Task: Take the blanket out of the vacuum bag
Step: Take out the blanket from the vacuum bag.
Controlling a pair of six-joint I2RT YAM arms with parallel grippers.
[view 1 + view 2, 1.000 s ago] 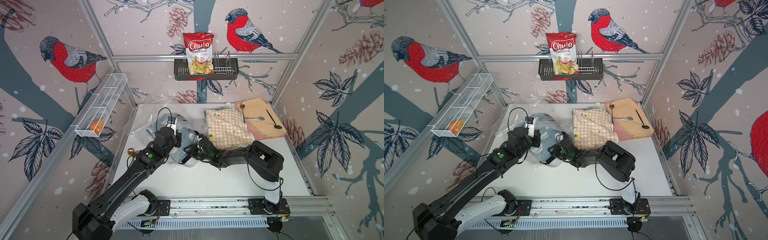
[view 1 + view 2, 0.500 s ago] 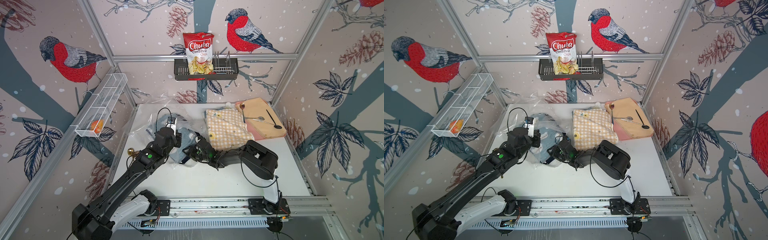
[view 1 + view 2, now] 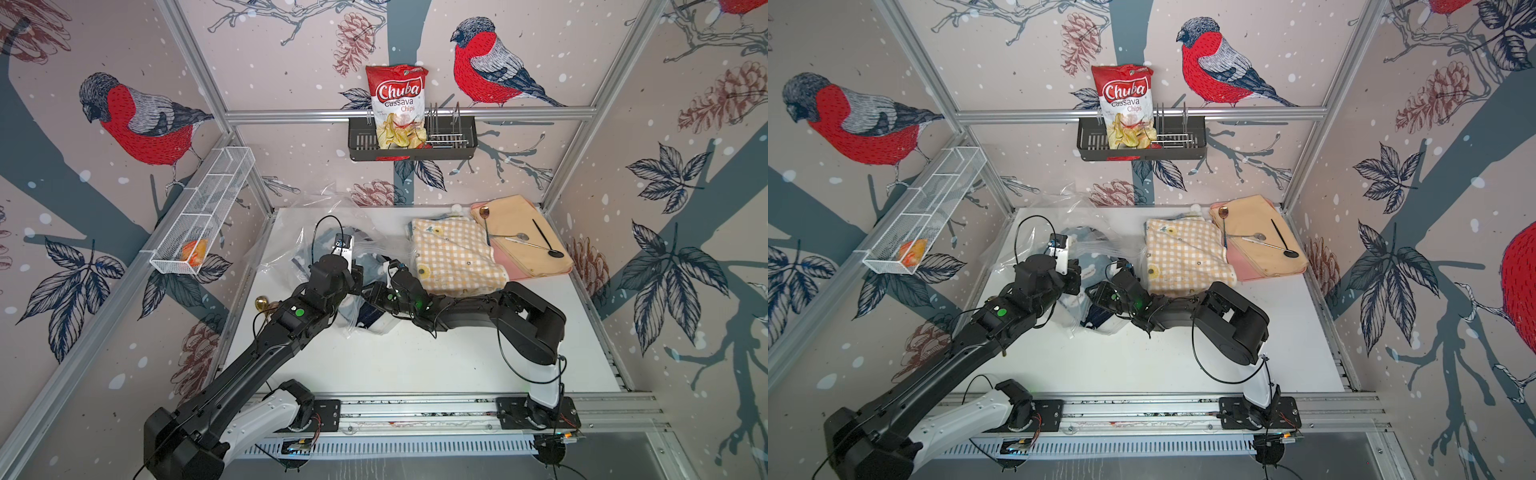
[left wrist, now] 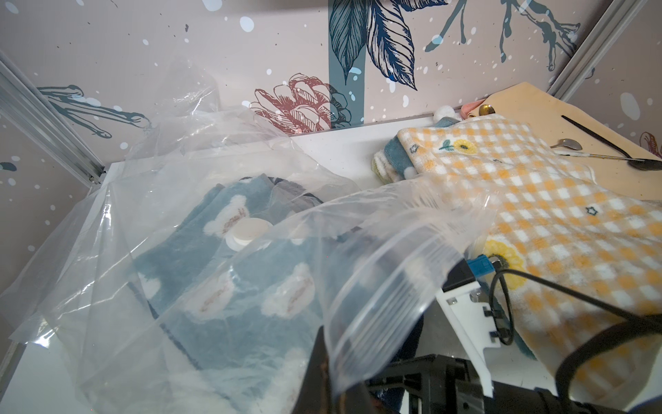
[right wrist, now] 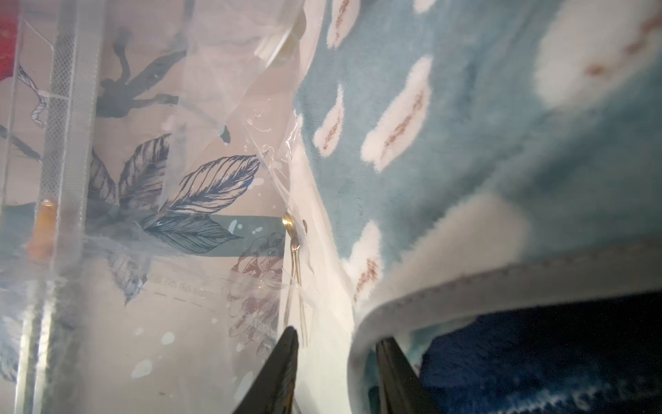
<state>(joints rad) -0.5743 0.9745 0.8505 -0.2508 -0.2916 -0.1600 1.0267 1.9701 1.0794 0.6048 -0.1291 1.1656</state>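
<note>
White table (image 3: 415,365), 1 vacuum bag (image 4: 107,233) w/ 1 blanket (image 5: 465,143), L gripper (image 4: 329,380) clamps bag, R gripper (image 5: 338,335) ajar

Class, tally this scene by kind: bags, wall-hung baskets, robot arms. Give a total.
Bags: 2 (vacuum bag, chips bag)
Wall-hung baskets: 2 (black basket, white wire basket)
Robot arms: 2 (left arm, right arm)
Total: 6

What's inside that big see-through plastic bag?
A fluffy blue blanket with white patches, seen through the vacuum bag. The right claw sits at its hem. The layers underneath are covered.
</note>
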